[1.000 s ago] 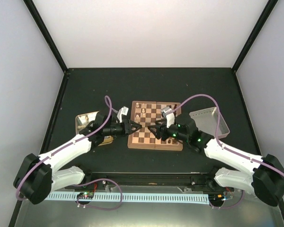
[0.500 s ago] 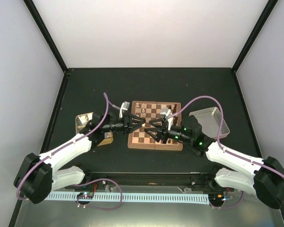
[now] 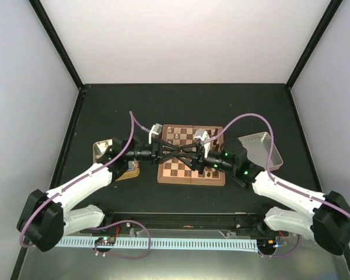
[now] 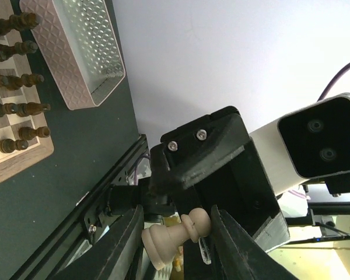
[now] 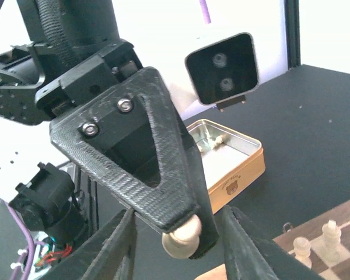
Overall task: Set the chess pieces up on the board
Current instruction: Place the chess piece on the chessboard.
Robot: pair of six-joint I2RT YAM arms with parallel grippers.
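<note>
Holding pale cream wooden pawn (image 4: pixel 174 234) in clenched left gripper (image 4: pixel 176 245), above middle of square tan-and-brown wooden chessboard (image 3: pixel 186 175). Straddling it with right gripper (image 5: pixel 179 249), fingers parted, no contact. Probably light, rigid, smooth, slip-prone; best to pinch narrow stem under head.

Plain white walls (image 3: pixel 186 41), black corner posts (image 3: pixel 55 41), dark matte table (image 3: pixel 186 105), even light

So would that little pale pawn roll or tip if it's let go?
Probably light and stiff: the pale pawn looks like turned wood. Its round body could roll if laid sideways. Upright, it's tall for its base, so may tip.
</note>
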